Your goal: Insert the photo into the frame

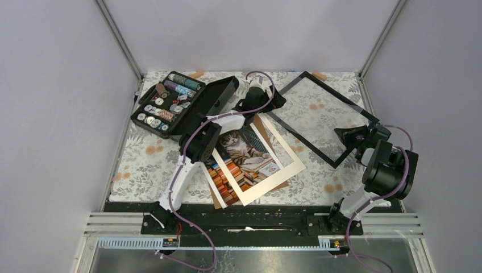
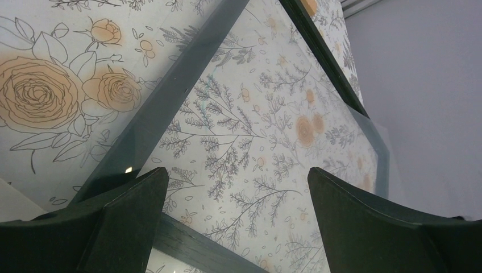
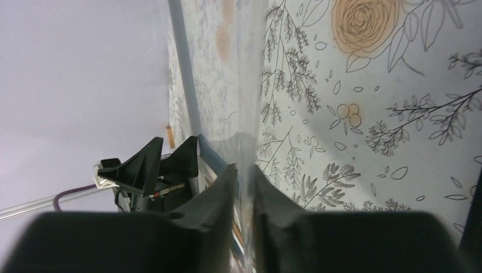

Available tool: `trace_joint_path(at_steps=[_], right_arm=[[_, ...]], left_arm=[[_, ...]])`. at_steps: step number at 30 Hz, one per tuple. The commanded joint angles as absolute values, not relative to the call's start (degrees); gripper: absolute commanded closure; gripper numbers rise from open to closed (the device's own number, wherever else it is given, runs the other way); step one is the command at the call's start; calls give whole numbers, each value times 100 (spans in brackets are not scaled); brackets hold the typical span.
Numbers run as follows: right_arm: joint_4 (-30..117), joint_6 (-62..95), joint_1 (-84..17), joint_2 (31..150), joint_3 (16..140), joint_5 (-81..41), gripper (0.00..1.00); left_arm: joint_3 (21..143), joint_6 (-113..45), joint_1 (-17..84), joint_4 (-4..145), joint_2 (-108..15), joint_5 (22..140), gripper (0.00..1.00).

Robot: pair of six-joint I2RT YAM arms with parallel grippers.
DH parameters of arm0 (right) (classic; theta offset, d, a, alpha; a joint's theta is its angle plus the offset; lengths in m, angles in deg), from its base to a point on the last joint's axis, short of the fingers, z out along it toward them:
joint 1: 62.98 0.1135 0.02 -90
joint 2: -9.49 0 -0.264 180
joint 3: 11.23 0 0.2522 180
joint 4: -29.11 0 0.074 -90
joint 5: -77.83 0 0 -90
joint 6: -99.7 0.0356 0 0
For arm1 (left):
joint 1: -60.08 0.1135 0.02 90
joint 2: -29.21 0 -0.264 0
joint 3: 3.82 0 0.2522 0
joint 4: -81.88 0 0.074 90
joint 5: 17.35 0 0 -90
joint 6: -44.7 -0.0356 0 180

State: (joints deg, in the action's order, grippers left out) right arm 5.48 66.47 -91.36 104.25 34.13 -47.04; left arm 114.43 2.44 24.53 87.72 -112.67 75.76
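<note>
A thin black picture frame (image 1: 301, 139) is shown at the upper right of a flowered table (image 1: 145, 168). The edge of a clear sheet is pinched between the closed fingers of the right gripper (image 1: 348, 135). The left gripper (image 1: 277, 102) is held at the frame's left corner, fingers spread apart. The cat photo (image 1: 243, 145) is seen at centre, outside the frame, partly overlaid by a cream mat (image 1: 273, 181).

The cream mat (image 1: 279, 149) hides a band of the photo (image 1: 243, 147). The right claw (image 1: 348, 135) covers one corner of the frame (image 1: 307, 143).
</note>
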Motion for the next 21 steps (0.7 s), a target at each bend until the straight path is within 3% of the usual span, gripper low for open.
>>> trace_joint_path(at_steps=[1,12,21], right_arm=[[885,6048,-9100,10197,3701,-4392,100],[1374,5397,-9109,10244,4096,-4603,100],[2068,5006,-9210,10160,4409,-4400,100]], left_arm=[[11227,-405,2459,8817,-10728,7479,1],[10278,-858,2512,9208,-9712,6804,1],[10085,-861,2563,9283,-9670,6577,1]])
